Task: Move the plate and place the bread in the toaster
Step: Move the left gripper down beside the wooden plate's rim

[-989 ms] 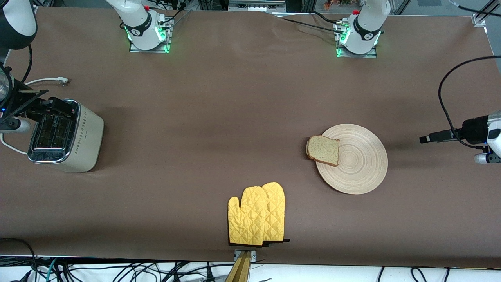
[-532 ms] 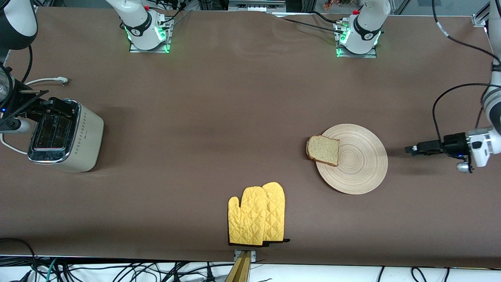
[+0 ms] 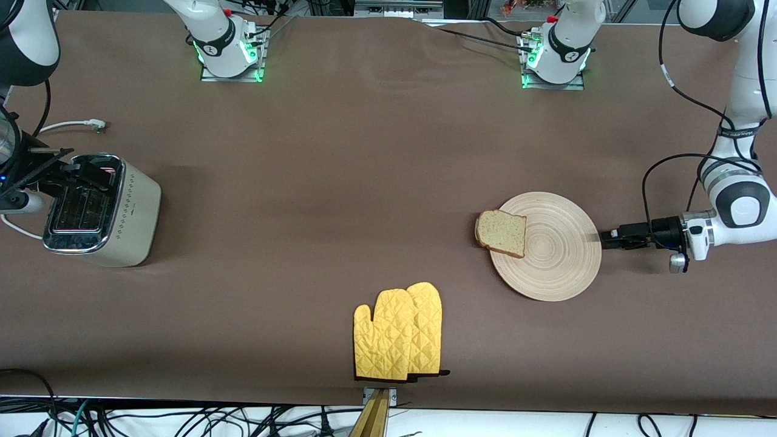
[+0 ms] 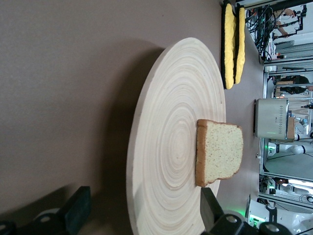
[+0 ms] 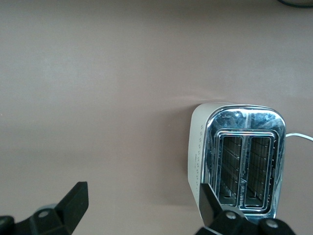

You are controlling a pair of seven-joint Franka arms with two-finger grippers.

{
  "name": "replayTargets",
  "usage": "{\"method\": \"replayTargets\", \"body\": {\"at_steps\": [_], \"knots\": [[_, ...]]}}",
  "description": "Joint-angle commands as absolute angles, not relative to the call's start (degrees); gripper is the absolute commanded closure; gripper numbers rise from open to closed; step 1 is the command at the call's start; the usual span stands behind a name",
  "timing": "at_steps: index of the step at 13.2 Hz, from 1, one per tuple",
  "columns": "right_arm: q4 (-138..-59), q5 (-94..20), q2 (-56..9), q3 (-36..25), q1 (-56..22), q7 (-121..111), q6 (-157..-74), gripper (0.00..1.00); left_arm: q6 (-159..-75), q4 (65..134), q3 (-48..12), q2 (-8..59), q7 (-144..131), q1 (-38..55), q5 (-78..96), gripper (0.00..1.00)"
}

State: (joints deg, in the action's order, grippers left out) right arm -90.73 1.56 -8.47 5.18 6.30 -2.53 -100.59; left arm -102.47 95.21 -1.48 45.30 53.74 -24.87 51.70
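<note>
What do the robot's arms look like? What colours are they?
Both arms are glossy white with dark grey joint bands, standing on metal bases with green lights. Black cables loop along the left arm. The left tool and the right tool have black fingers.

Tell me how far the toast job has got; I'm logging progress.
Nothing is done: the bread lies on the plate, overhanging its rim, and the toaster slots are empty. In hand: the left tool, open, reaches the plate's rim. The right tool waits open over the toaster. Both moves remain.
</note>
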Motion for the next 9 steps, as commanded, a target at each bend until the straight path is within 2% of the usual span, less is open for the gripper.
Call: {"method": "replayTargets", "body": {"at_steps": [1, 3, 4, 6, 7, 9], "knots": [[-89.47, 2.37, -8.70, 5.80, 6.86, -2.28, -100.11, 0.00, -102.66, 94.57, -2.28, 47.10, 55.90, -25.14, 54.74, 0.24], [-89.74, 2.11, -8.79, 5.80, 7.03, -2.55, -100.19, 0.00, -101.96, 94.75, -2.29, 48.33, 55.90, -24.87, 57.30, 0.63], [-89.65, 1.85, -8.88, 5.80, 7.03, -2.37, -100.28, 0.00, -101.78, 94.83, -2.29, 48.43, 55.90, -24.96, 57.22, 0.76], [-89.74, 2.02, -9.23, 5.80, 6.51, -1.94, -100.11, 0.00, -100.73, 94.83, -2.29, 48.52, 55.99, -25.05, 57.13, 0.93], [-89.74, 2.28, -9.32, 5.89, 6.33, -1.93, -100.11, 0.00, -100.64, 94.83, -2.29, 48.52, 55.99, -24.96, 57.13, 0.99], [-89.74, 2.20, -9.58, 5.89, 6.42, -1.93, -100.11, 0.00, -99.06, 94.75, -2.29, 48.43, 55.99, -25.22, 56.95, 1.00]]}}
